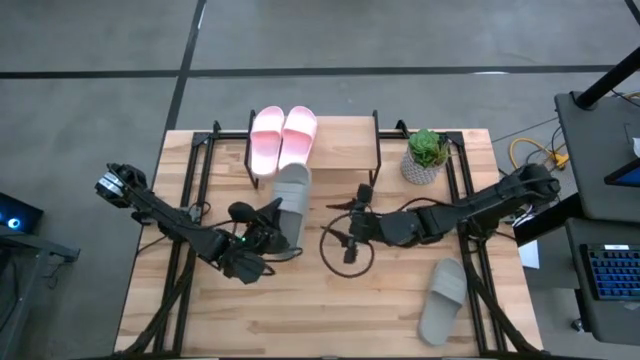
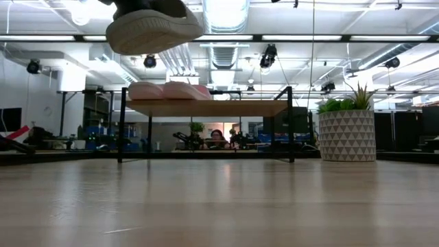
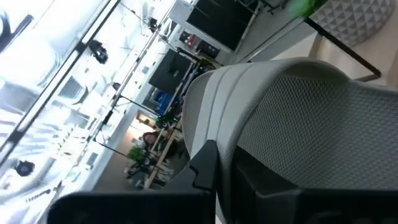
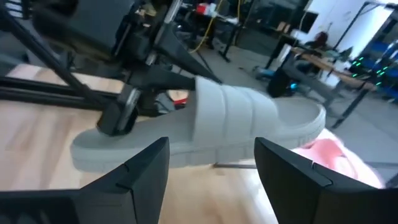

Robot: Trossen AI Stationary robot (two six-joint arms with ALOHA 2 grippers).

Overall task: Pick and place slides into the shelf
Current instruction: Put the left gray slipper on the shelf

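My left gripper [image 1: 268, 235] is shut on a grey slide [image 1: 291, 198], which is in the air near the shelf [image 1: 345, 150], toe toward it. The low view shows this slide [image 2: 147, 29] high above the table, and the right wrist view shows it [image 4: 211, 124] level. A light pink pair [image 1: 283, 138] rests sole-down on the shelf's plank top [image 2: 206, 108]. A second grey slide [image 1: 443, 298] lies flat on the table near the right front. My right gripper [image 1: 347, 238] stands open to the right of the held slide, its fingers [image 4: 146, 168] short of it. My left gripper pinches the grey slide's strap edge between its two fingers. The fingers come level from the table's near left and lie along the slide. The slide is lifted clear of the table and about level, its toe pointing toward the shelf.
A potted plant [image 1: 427, 155] in a patterned white pot [image 2: 346, 135] stands on the table right of the shelf. Black frame rails [image 1: 190, 180] run along both sides of the tabletop. A person [image 2: 217, 137] sits in the room far behind the shelf.
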